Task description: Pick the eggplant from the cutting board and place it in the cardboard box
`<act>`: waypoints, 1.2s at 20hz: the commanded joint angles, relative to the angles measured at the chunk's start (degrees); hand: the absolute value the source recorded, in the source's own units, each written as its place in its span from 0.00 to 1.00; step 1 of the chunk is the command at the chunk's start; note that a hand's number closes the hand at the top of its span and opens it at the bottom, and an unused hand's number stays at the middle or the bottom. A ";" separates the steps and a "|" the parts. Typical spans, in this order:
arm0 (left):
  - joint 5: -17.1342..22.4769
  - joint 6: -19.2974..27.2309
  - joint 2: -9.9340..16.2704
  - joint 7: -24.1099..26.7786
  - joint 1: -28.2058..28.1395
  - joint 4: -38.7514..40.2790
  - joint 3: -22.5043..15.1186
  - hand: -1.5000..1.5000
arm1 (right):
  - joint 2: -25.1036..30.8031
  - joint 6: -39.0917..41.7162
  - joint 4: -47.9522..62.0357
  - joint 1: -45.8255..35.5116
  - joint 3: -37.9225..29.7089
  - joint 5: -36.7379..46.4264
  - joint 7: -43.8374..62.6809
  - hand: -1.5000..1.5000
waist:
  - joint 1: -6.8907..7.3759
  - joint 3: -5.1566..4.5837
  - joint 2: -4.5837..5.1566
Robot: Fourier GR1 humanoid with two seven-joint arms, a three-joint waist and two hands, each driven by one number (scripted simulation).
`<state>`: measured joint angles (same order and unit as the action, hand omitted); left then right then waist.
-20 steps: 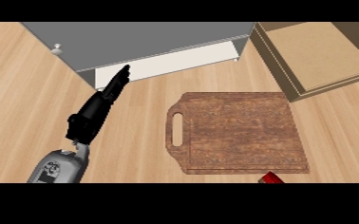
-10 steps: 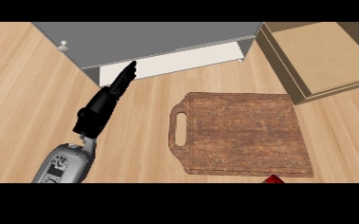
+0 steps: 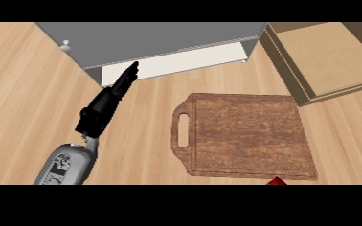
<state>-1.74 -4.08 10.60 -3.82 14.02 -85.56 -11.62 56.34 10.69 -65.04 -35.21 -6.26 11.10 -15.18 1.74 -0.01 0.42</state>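
Cutting board [image 3: 247, 136] showed no eggplant; left hand [image 3: 106, 103] flat-fingered, holding nothing; right hand unseen. Next, I'd judge: find eggplant, then cardboard box [image 3: 318, 57].

Cardboard box [image 3: 318, 60] cut by right and top edges; small red object [image 3: 277, 181] clipped at bottom, unidentifiable; grey cabinet [image 3: 155, 40] cropped at top.

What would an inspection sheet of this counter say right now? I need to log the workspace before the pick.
Surface: wooden counter, light grain.
Job's things: cutting board flat, handle slot at its left, no eggplant visible on it; cardboard box open, at upper right.
Clutter: small red object at the board's lower edge, mostly cut off.
Hands: left hand open, fingers straight toward the cabinet; right hand not in view.
Cables: nothing seen.
Surroundings: grey cabinet with a small knob.
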 commanded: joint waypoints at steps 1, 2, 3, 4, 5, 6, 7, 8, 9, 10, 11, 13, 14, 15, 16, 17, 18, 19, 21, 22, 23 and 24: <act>0.52 -1.77 1.36 1.83 -4.27 -3.15 0.71 0.50 | -3.49 -2.65 4.97 -5.88 4.15 7.05 0.51 1.00 | -0.07 -0.01 -0.18; -1.91 1.03 -1.09 -1.71 -2.12 -3.40 -0.86 0.50 | -2.99 -2.49 9.72 -6.58 3.35 8.20 -4.60 1.00 | -0.30 0.02 -0.14; -2.08 0.59 -1.99 0.14 -1.76 -1.13 -2.01 0.50 | -5.05 -4.49 11.87 -9.89 6.54 11.29 -2.29 1.00 | 0.64 0.01 0.18; -1.96 0.92 -1.52 -2.54 -1.40 -3.70 -1.07 0.50 | -5.90 -4.71 13.20 -10.79 6.45 12.18 -3.57 1.00 | 0.15 0.02 -0.03; -1.14 -0.62 -1.19 0.13 -0.47 0.22 -0.05 0.50 | -7.88 -6.85 16.27 -9.84 6.76 13.35 -5.81 1.00 | -0.07 0.02 0.10; -2.05 -0.38 -0.83 0.74 -4.48 -2.73 -1.30 0.50 | -7.35 -6.61 18.85 -11.83 6.65 14.57 -6.59 1.00 | 0.17 0.02 0.01; 1.09 -2.62 1.10 -1.27 -0.89 -2.36 2.51 0.50 | -9.36 -9.46 19.81 -10.20 7.11 15.69 -7.94 1.00 | -0.05 0.04 0.04; 0.09 -1.92 0.33 0.41 0.96 0.05 2.80 0.50 | -9.06 -8.86 24.17 -13.87 6.41 16.34 -8.68 1.00 | -0.03 0.03 0.14; -0.21 -2.12 0.72 -1.75 -3.87 -6.07 0.92 0.50 | -11.25 -9.59 22.93 -13.54 7.75 17.59 -6.75 1.00 | 0.02 0.03 -0.11; -1.15 -1.59 -0.22 -1.21 0.98 -1.04 1.32 0.50 | -11.54 -10.71 28.59 -15.27 8.04 18.87 -10.10 1.00 | 0.45 0.06 0.34; -1.06 -1.17 -1.59 -1.15 -1.96 -2.46 0.25 0.50 | -11.79 -8.18 28.36 -16.36 8.15 19.01 -7.95 1.00 | -0.10 0.03 0.01; -2.20 -0.68 -1.39 1.34 -2.75 -1.42 0.18 0.50 | -13.17 -7.58 32.82 -15.29 5.66 16.41 -7.58 1.00 | 0.01 0.05 0.15; -0.72 -1.84 -0.86 0.82 0.26 0.63 1.78 0.50 | -15.41 -7.02 34.95 -17.19 5.66 16.06 -3.96 0.00 | 0.54 0.05 0.50; -1.90 -0.68 -1.58 0.29 -1.45 -1.96 0.39 0.50 | -16.53 -5.64 35.81 -15.76 5.36 15.03 -5.09 0.00 | 0.46 0.07 0.27; -3.17 0.31 -2.65 1.42 0.07 0.86 0.01 0.50 | -14.90 -4.01 39.35 -16.99 4.44 14.79 -7.43 0.00 | 0.59 0.10 0.64; -2.14 -0.53 -2.92 -1.37 -0.75 -2.01 -0.57 0.50 | -14.03 -1.25 39.99 -17.91 4.74 15.12 -7.70 0.00 | 0.26 0.08 0.23; -3.09 -0.18 -2.28 -0.40 -1.16 -1.99 -0.16 0.50 | -17.26 -4.39 40.77 -17.56 4.48 15.33 -7.73 0.00 | 0.12 0.08 0.16; 0.33 -3.21 -0.40 -2.34 -1.49 -4.43 1.70 0.50 | -15.25 -4.65 44.82 -20.19 3.95 16.38 -9.95 0.00 | 1.15 0.12 0.45; -2.39 -0.67 -3.49 -1.64 0.08 -0.52 -0.30 0.50 | -17.62 -5.85 46.66 -19.45 2.71 15.25 -12.76 0.00 | 0.62 0.14 0.57; -1.75 -1.90 -1.80 0.84 0.18 1.33 1.46 0.50 | -17.36 -4.25 46.93 -20.20 0.92 13.24 -14.17 0.00 | 0.58 0.13 0.64; -0.97 -2.43 -0.75 -0.55 -0.83 -2.08 1.90 0.50 | -16.19 -2.92 46.93 -19.10 -1.79 10.34 -15.74 0.00 | 0.54 0.17 0.43; -1.66 -1.88 -1.44 1.30 -2.18 -1.39 1.28 0.50 | -14.67 -0.40 47.98 -21.78 -2.55 9.85 -14.84 0.00 | 0.73 0.14 0.47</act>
<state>-3.22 -5.81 9.03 -3.89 13.04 -86.81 -10.57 40.64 7.07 -20.66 -54.70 -5.01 24.23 -27.44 2.39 0.14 0.91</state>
